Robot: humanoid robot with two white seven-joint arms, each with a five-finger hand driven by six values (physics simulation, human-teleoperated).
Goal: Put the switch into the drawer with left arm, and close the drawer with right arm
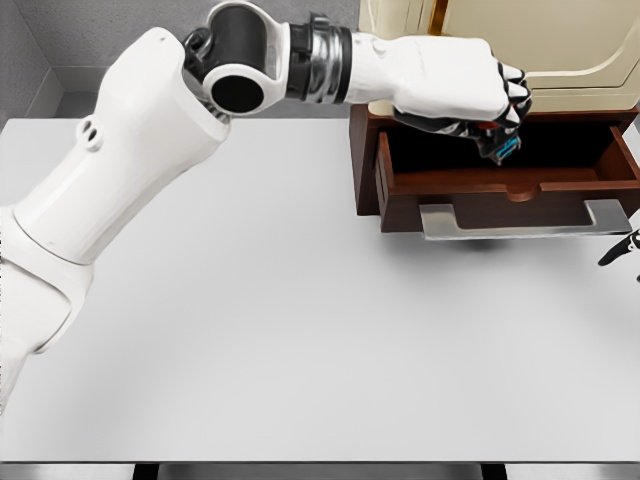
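Left hand (460, 85) over the open drawer (510, 180), upper right of frame.
I see fingers clamped on the switch (503, 149); its blue end points lower right, no writing legible.

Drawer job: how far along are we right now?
Done: the left hand has the switch gripped and carried over the open drawer. In hand: lowering it inside; it is not yet released. Left: let go, withdraw, then close the drawer with the right hand, barely visible at the right edge.
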